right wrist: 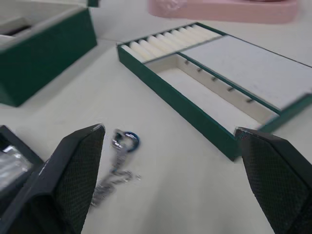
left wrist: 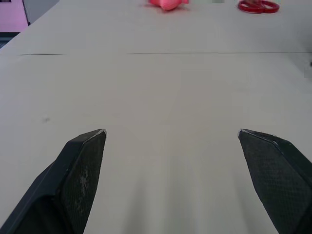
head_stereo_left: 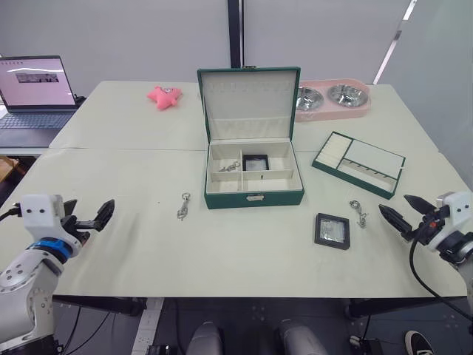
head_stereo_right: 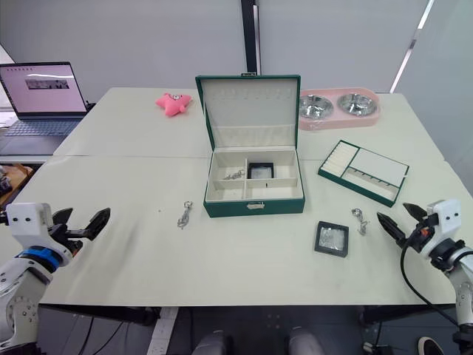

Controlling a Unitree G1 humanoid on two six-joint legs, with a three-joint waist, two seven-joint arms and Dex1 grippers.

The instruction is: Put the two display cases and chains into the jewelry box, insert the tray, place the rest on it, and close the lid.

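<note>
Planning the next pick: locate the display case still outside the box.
The display case lies on the table on the robot's right, in front of the jewelry box, beside a chain.

The worktop [head_stereo_left: 133,244] is bare on the left, apart from one chain [head_stereo_left: 183,206]. On the right, a display case [head_stereo_left: 332,231], another chain [head_stereo_left: 358,213] and the tray [head_stereo_left: 358,163] sit close together. The open jewelry box [head_stereo_left: 253,177] stands in the middle.

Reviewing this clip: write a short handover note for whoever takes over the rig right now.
Left gripper open, holding nothing, over bare table. Right gripper open, holding nothing, near one chain and one display case on the table. Jewelry box open, lid up; second display case and a chain already inside. Another chain lies left of the box. Tray still out, to the box's right.
</note>
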